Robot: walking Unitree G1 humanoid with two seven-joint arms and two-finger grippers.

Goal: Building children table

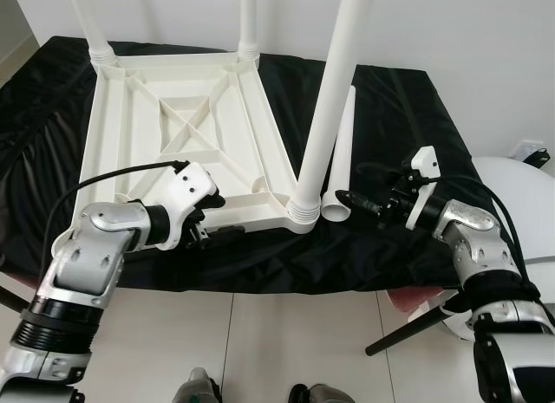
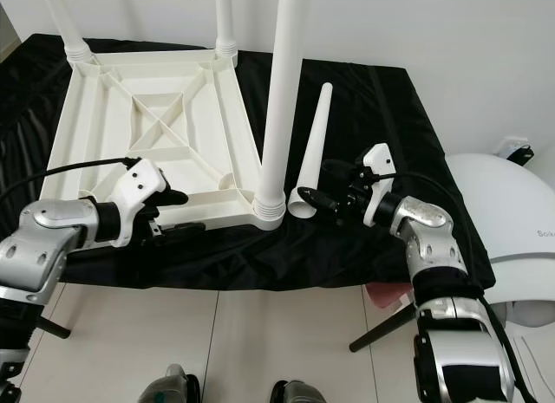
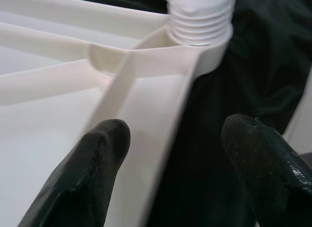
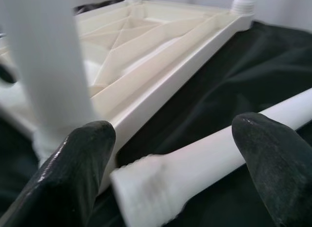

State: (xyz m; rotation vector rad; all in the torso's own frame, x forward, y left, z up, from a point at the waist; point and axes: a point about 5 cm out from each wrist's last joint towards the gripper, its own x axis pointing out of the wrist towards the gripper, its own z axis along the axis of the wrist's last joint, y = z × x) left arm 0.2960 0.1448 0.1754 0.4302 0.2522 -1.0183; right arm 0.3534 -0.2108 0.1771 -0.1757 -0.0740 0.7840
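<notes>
Three legs already stood upright in the upturned white table frame point(image 1: 186, 130), which lay on a black-draped tabletop point(image 1: 408, 108); the fourth, a loose leg point(image 1: 340, 160), lay on the cloth. In the left eye view, that leg's threaded end sat just ahead of the right end effector point(image 1: 354, 200), and its long axis ran away from the robot, leaning slightly to the right. The left end effector point(image 1: 201, 233) hovered at the frame's near edge, not far from the near-right corner's standing leg.

In the right eye view, the right end effector point(image 2: 312, 198) pointed at the leg's wide mouth point(image 2: 301, 204), nearly touching, clearly the nearer arm. The left end effector point(image 2: 173, 214) was well apart from the leg, with the nearest standing leg point(image 2: 279, 117) between them.

In the left wrist view, the fingers point(image 3: 92, 158) were spread, released, straddling the frame's rim, the standing leg's threaded collar point(image 3: 200, 22) ahead.

In the right wrist view, the fingers point(image 4: 78, 163) were spread wide, holding nothing, with the loose leg's threaded end point(image 4: 146, 188) lying between them, its shaft crossing towards one finger. I judged the coming move a closing on that thick end.
</notes>
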